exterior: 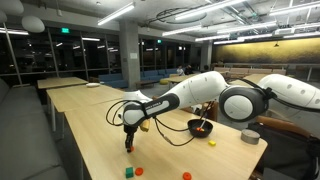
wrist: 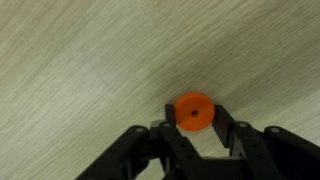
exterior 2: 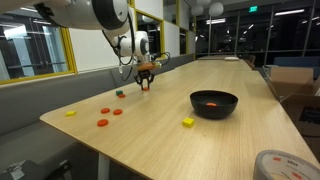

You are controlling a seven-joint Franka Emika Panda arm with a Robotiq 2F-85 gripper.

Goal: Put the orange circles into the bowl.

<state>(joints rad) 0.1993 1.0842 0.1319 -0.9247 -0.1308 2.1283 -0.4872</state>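
End effector (wrist: 200,128) narrowed on one circle (wrist: 194,112), fingers (wrist: 232,132) set against both its edges, low over worktop (exterior 2: 150,130). Whether circle is lifted or resting cannot be told. Four other circles (exterior 2: 105,110) seen loose on worktop, well apart from bowl (exterior 2: 214,112). Orange piece seen inside bowl. Green block (exterior 2: 119,93) near end effector. Yellow block (exterior 2: 188,122) just beside bowl.

Exterior views face the table (exterior: 95,125) (exterior 2: 150,135) from different sides; wrist view looks closely down.
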